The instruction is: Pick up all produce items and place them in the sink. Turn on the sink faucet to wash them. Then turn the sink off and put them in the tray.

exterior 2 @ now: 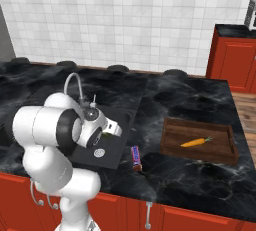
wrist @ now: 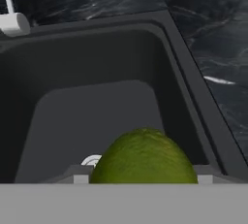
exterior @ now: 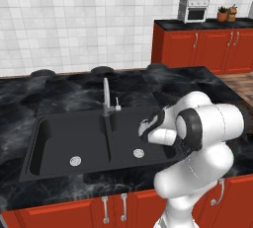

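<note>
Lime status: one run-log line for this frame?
lime: in gripper, over right sink basin | carrot: in tray | faucet: no water seen

lime [wrist: 144, 156] bottom cut off by hand view's lower band, drain [wrist: 92, 160] mostly hidden behind it

1. The white arm folds forward from its base, elbow high, wrist bent down.
2. The gripper [exterior: 144, 129] hangs low on the right, pointing down and left.
3. Its jaws stand apart, clasping a lime [wrist: 143, 157].
</note>
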